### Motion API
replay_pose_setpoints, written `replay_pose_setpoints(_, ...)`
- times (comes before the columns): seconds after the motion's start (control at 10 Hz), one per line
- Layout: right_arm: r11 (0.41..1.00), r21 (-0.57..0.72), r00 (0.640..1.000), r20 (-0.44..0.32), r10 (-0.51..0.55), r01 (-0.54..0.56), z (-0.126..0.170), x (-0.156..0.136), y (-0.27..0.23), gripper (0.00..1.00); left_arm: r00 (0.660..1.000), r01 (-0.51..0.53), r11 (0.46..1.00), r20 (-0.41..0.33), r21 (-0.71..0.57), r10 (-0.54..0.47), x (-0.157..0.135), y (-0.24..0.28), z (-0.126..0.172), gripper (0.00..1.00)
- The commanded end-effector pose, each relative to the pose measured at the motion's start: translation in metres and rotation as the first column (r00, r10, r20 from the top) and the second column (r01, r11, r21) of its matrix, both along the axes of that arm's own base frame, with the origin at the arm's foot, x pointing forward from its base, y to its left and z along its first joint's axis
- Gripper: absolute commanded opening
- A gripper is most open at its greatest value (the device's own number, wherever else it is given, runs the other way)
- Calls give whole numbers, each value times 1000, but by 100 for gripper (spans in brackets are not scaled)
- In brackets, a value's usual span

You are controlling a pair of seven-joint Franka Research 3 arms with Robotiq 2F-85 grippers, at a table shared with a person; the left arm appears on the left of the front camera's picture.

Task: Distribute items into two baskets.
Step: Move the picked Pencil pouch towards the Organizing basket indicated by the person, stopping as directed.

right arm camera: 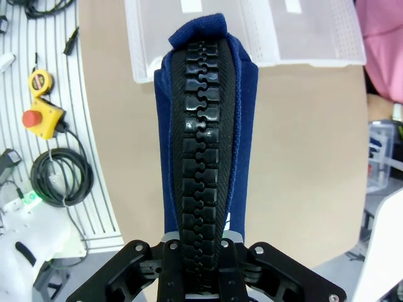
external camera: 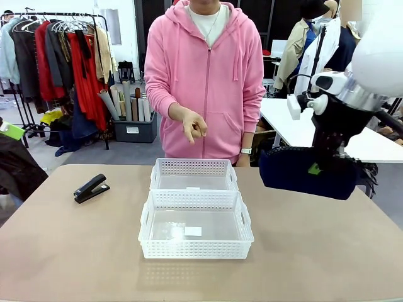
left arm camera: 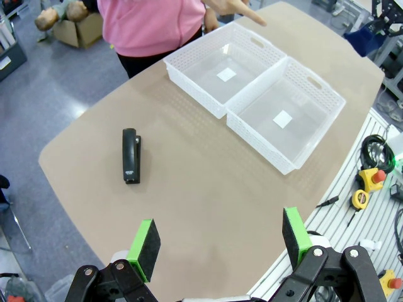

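Near basket (external camera: 195, 248) and far basket (external camera: 192, 167) touch along their long sides; each holds one white label (external camera: 192, 231). Stapler (external camera: 91, 188) lies on the table (external camera: 75, 251), left of them. Right gripper (external camera: 326, 157) clamps the navy pouch (external camera: 302, 176) aloft, right of the baskets. Right wrist view adds its zipper (right arm camera: 200, 157). Left wrist view: left gripper (left arm camera: 220, 242) spread wide above the table.

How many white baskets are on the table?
2. The near basket sits on the robot's side; the far basket touches it from behind, toward the person. None looks hidden.
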State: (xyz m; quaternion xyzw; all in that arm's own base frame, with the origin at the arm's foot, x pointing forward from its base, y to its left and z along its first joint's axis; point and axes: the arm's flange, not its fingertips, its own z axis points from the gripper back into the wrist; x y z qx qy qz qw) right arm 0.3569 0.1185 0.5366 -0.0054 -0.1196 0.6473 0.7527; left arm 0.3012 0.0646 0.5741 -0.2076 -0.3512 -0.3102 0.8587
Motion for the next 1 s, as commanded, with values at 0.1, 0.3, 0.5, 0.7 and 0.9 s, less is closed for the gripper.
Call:
replay_pose_setpoints(0.1, 999, -32, 1000, 14, -12, 12, -13, 10, 28, 0, 1000, 9, 1000, 7, -13, -9, 1, -1, 0, 100)
replay_pose_setpoints(0.3, 999, -53, 1000, 17, 6, -5, -23, 14, 48, 0, 1000, 9, 1000, 7, -13, -9, 1, -1, 0, 100)
replay_pose_setpoints(0.5, 998, -59, 1000, 28, 7, -5, -37, 17, 67, 0, 1000, 9, 1000, 7, -13, -9, 1, -1, 0, 100)
replay_pose_setpoints(0.7, 999, -40, 999, 48, 14, -12, -48, 18, 82, 0, 1000, 9, 1000, 7, -13, -9, 1, -1, 0, 100)
replay_pose_setpoints(0.9, 999, -52, 998, 62, 14, -11, -57, 21, 94, 0, 1000, 9, 1000, 7, -13, -9, 1, -1, 0, 100)
